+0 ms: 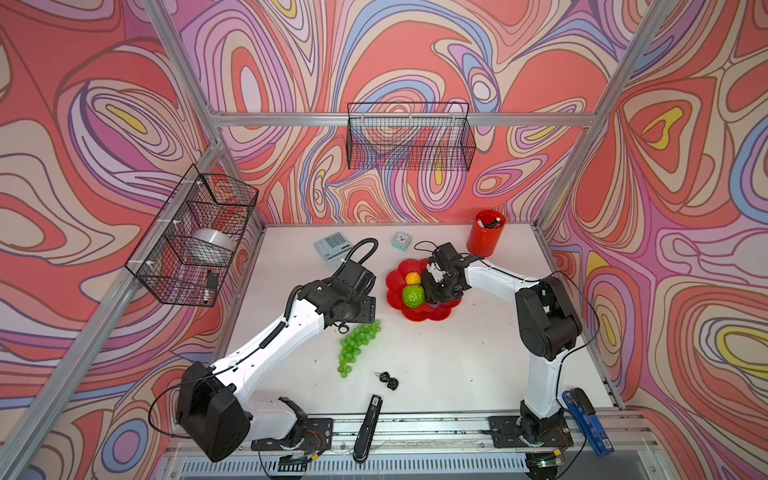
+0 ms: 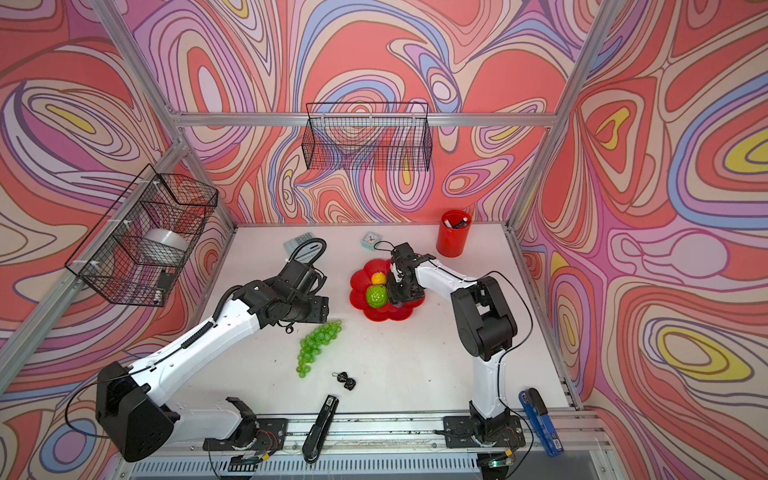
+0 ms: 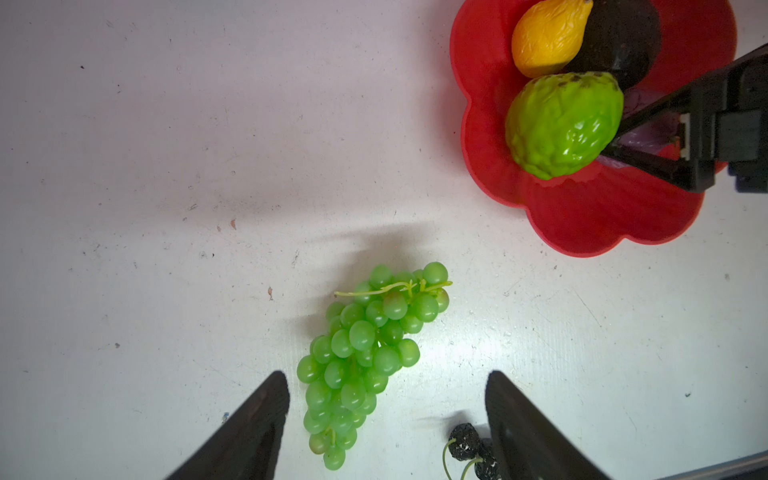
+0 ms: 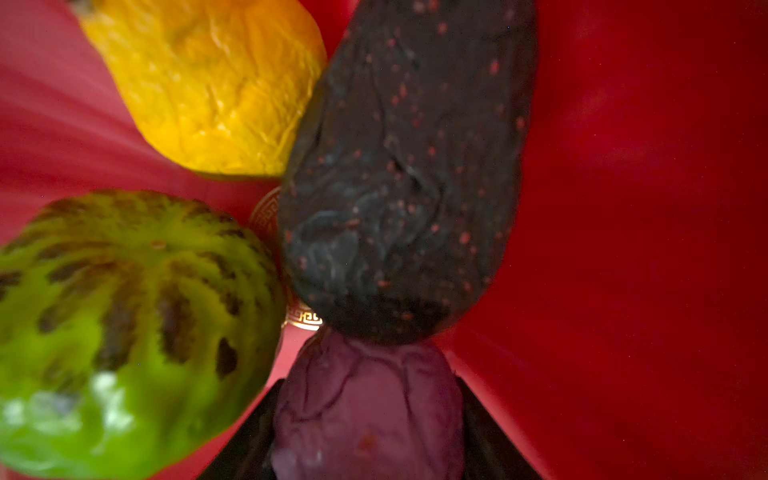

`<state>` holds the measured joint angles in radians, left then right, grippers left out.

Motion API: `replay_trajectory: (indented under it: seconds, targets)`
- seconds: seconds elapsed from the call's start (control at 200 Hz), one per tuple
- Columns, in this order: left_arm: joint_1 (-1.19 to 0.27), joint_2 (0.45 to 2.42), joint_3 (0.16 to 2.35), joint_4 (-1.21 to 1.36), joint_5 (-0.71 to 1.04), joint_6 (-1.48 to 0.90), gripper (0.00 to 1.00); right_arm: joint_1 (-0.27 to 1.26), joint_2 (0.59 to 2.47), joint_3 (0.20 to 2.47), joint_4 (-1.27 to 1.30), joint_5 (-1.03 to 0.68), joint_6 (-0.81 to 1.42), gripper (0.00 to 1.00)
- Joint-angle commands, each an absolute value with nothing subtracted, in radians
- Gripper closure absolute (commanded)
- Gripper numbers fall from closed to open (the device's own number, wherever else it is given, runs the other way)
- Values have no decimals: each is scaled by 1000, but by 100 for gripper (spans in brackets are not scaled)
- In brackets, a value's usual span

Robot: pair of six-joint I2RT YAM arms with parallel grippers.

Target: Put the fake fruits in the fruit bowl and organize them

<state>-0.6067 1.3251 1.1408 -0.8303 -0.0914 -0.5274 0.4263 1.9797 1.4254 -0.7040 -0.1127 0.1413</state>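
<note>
- A red flower-shaped bowl [image 1: 430, 314] sat on the white surface [image 1: 457, 365].
- Inside it lay a yellow fruit [image 1: 412, 277], a bumpy green fruit [image 1: 413, 296], a dark oval [image 4: 407, 166] and a purple ball [image 4: 365, 415], crowded together.
- The right end effector [image 4: 368, 386] reached into the bowl with its fingers flanking the purple ball. I could not tell whether they gripped it.
- A grape bunch [image 1: 357, 347] lay on the surface outside the bowl.
- The left end effector [image 3: 386, 378] hovered over the grapes, spread wide and holding nothing.

The grape bunch [image 1: 356, 348] lies outside the fruit bowl [image 1: 436, 314].
</note>
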Motion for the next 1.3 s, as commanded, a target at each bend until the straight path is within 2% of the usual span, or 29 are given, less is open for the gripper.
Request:
replay_trajectory:
  seconds: [0.0, 0.22, 0.396, 0.521, 0.646, 0.751, 1.292]
  targets:
    - [-591, 1348, 1153, -879, -91, -530, 22, 421, 1993, 1454, -693, -89, 130, 29]
    - [-577, 1392, 1185, -881, 3, -485, 22, 421, 1937, 1455, -712, -56, 114, 23]
    - [-575, 1429, 1209, -888, 53, -459, 24, 420, 1850, 1439, -730, -7, 115, 22]
    - [-567, 1430, 1183, -873, 66, -494, 26, 421, 1778, 1404, -726, 11, 127, 22]
    - [-479, 1417, 1105, -787, 215, -586, 31, 421, 1698, 1367, -722, 7, 138, 22]
    - [-448, 1409, 1041, -721, 237, -634, 32, 420, 1651, 1328, -690, -8, 147, 22]
    - [-414, 1525, 976, -529, 317, -723, 33, 421, 1612, 1216, -624, -63, 183, 26]
